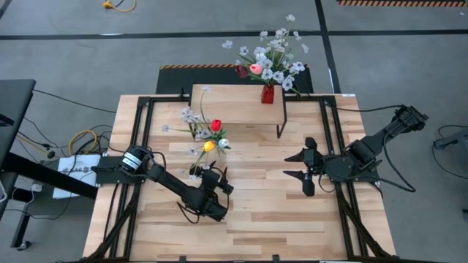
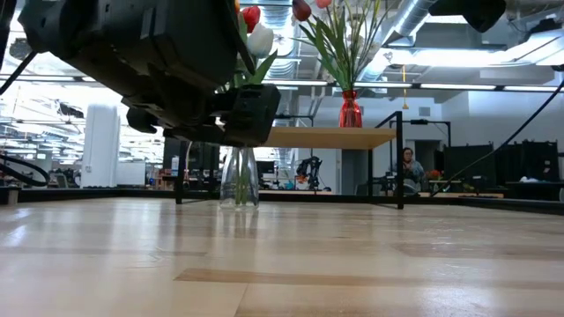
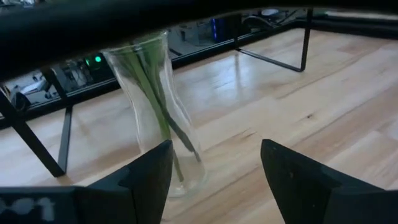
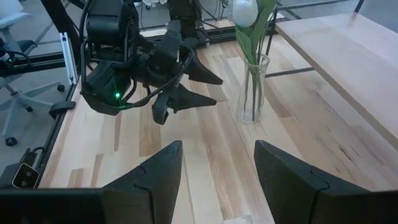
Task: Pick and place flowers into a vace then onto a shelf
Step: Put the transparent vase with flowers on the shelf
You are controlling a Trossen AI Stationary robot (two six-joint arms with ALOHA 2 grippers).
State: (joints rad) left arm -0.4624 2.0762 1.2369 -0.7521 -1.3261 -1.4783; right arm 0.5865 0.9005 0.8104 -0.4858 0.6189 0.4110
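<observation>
I see the flowers (image 1: 210, 136), red, yellow and white tulips with pale sprays, standing in a clear glass vase (image 3: 157, 118) on the counter (image 1: 256, 219), just in front of the shelf's left end. The vase is upright and its green stems cross inside it. My left gripper (image 3: 214, 174) is raised above the counter right by the vase, its fingers (image 3: 151, 171) spread apart with nothing between them; the vase is just ahead of the left finger, not touching as far as I can tell. The shelf (image 1: 238, 104) stands at the far middle of the counter and carries a red vase (image 1: 268, 94) with its own bunch of white sprays and tulips. My right gripper (image 1: 307, 167) waits well to the right, its fingers open and empty, pointing toward the vase.
</observation>
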